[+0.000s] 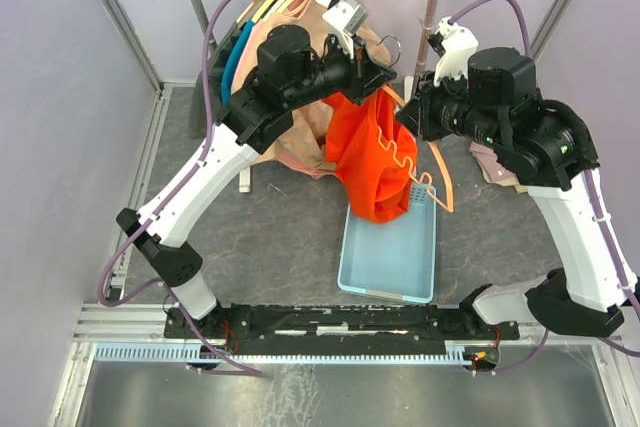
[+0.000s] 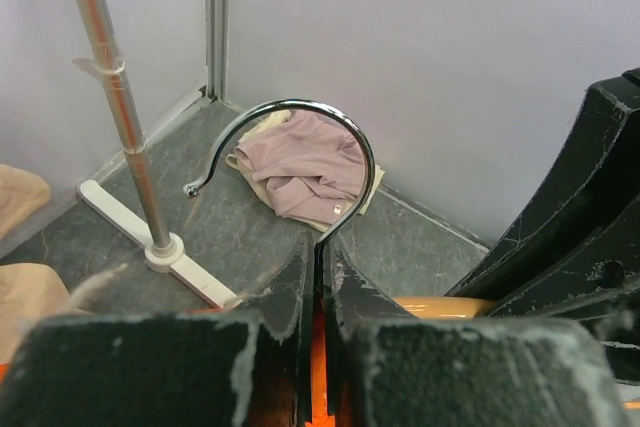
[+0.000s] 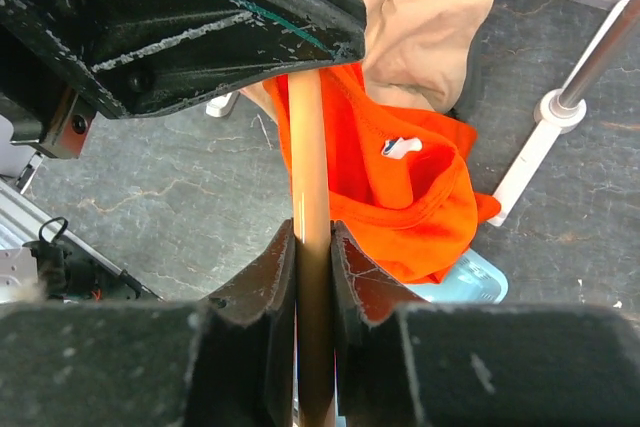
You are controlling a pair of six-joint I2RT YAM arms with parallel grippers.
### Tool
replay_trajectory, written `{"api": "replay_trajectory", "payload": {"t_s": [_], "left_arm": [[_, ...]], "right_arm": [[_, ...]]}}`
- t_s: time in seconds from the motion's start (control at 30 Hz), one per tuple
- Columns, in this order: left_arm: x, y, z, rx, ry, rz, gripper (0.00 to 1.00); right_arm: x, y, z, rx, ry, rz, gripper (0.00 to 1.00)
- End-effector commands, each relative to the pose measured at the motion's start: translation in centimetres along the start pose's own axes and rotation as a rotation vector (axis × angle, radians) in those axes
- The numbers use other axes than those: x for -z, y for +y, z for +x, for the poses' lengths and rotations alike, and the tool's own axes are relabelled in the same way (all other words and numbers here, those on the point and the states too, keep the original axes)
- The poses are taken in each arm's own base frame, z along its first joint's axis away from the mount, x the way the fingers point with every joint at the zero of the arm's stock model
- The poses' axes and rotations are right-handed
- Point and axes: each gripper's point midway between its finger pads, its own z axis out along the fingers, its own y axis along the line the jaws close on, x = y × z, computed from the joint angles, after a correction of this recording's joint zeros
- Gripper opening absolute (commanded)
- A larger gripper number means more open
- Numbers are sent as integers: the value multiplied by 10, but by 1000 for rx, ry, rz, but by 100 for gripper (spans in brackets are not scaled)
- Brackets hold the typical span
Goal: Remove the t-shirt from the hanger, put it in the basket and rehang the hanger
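**Top view:** the orange t-shirt hangs below the left gripper, over a blue bin.

**Left wrist view:** the fingers are pinched tight on the hanger's metal hook (at its stem).

**Right wrist view:** the right gripper is clamped on the hanger bar, with the t-shirt bunched just beyond.

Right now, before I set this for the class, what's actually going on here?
Both arms are working on one hanger. The left gripper is shut on the stem of its metal hook, and the right gripper pinches the hanger's tan bar. The orange t-shirt is not yet off: it hangs bunched from the hanger, drooping towards the blue bin.
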Motion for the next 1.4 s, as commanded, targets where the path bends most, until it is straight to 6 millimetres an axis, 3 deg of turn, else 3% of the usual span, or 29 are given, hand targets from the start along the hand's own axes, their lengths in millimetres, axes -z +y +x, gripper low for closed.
{"api": "replay_trajectory", "payload": {"t_s": [0.0, 0.13, 0.27, 0.33, 0.57, 0.77, 1.03, 1.37], "left_arm": [[24, -24, -56, -95, -161, 59, 6], [24, -21, -55, -87, -155, 37, 39], [28, -12, -53, -83, -146, -18, 59], [30, -8, -53, -87, -140, -43, 64], [46, -4, -41, -89, -109, -82, 65], [52, -7, -11, -33, -60, -59, 65], [42, -6, 5, 7, -28, -47, 65], [20, -5, 2, 4, -27, -23, 64]], "right_arm": [[2, -3, -15, -9, -56, 20, 13], [6, -7, -19, -24, -77, 44, 2], [14, -7, -27, -34, -125, 45, 1], [17, -9, -30, -40, -146, 54, 1], [31, -15, -40, -43, -196, 90, 1], [40, -14, -50, -38, -230, 89, 1], [42, -11, -53, -46, -240, 72, 1], [43, -7, -58, -51, -254, 57, 1]]}}
